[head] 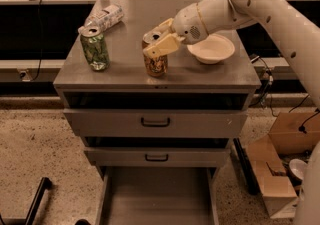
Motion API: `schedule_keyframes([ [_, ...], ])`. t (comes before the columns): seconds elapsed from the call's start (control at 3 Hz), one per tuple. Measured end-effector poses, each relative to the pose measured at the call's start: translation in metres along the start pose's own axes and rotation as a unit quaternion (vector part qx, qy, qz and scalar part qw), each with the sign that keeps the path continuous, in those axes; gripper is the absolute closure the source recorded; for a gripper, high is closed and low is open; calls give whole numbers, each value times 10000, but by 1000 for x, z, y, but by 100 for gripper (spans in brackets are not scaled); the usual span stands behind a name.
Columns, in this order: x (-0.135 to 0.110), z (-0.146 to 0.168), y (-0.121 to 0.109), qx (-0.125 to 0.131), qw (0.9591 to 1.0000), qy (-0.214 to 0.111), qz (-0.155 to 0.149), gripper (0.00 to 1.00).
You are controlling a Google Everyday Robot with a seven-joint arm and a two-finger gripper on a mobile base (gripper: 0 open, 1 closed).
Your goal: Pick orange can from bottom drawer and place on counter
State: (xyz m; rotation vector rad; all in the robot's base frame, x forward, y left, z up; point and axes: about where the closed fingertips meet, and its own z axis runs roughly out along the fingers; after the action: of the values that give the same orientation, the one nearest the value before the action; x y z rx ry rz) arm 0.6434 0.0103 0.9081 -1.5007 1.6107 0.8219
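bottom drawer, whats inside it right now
Only bare grey floor shows in the bottom drawer; its back is hidden under the middle drawer. The orange can stands on the counter, the gripper at its top.

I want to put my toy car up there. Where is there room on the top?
Bare counter lies between the green can and the orange can, and at the back beside the bottle. Crowded where the tool is at the orange can's top, next to the bowl.

Single high front view, angled down at counter [127, 71], hand [157, 40] upper centre
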Motion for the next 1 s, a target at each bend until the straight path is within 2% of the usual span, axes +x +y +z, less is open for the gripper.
schedule_keyframes([
  [1.0, -1, 9, 2, -80, 10000, 6, -14, 12],
])
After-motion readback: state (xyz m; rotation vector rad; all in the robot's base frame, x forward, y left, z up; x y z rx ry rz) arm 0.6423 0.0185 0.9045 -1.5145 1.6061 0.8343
